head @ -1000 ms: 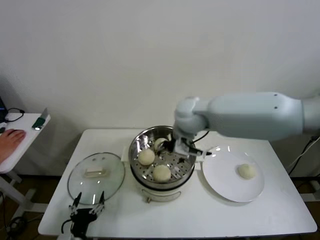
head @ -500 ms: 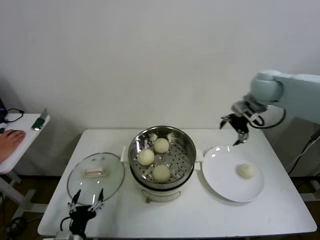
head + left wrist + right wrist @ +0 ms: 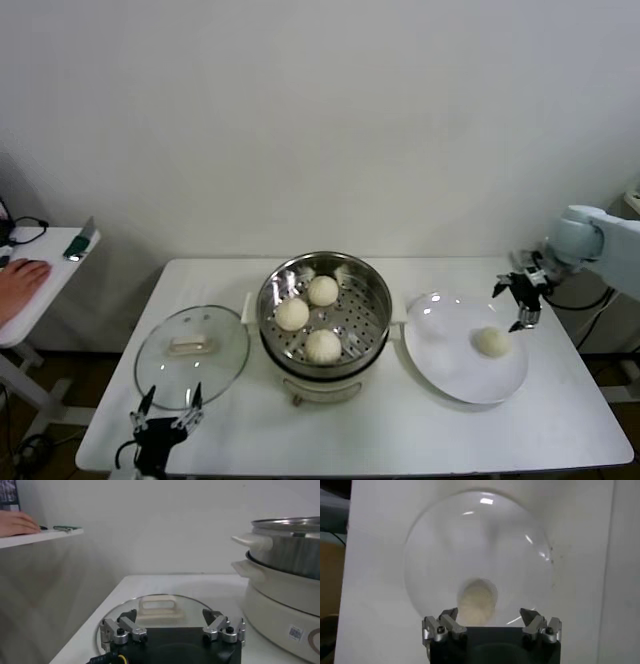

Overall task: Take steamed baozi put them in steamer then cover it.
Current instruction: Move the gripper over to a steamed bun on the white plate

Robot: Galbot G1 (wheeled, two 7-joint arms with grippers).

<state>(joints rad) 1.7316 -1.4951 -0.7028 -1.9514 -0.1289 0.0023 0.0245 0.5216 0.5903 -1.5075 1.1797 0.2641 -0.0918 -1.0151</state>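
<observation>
The right hand hangs with fingers apart and empty over the far right rim of the plate. The last baozi lies on that plate, below the hand and a little nearer the robot and toward the steamer. In the right wrist view the bun sits just ahead of the open fingers, roughly centred between them. It is round, so no axis constrains the grip; the coming move is likely a short drop and slight shift inward.

The right arm is clearly the nearer one. The left hand waits at the near left edge of the bench, fingers apart, close beside the cover, which lies flat left of the steamer.

Three buns already rest in the steamer basket, which is uncovered.
</observation>
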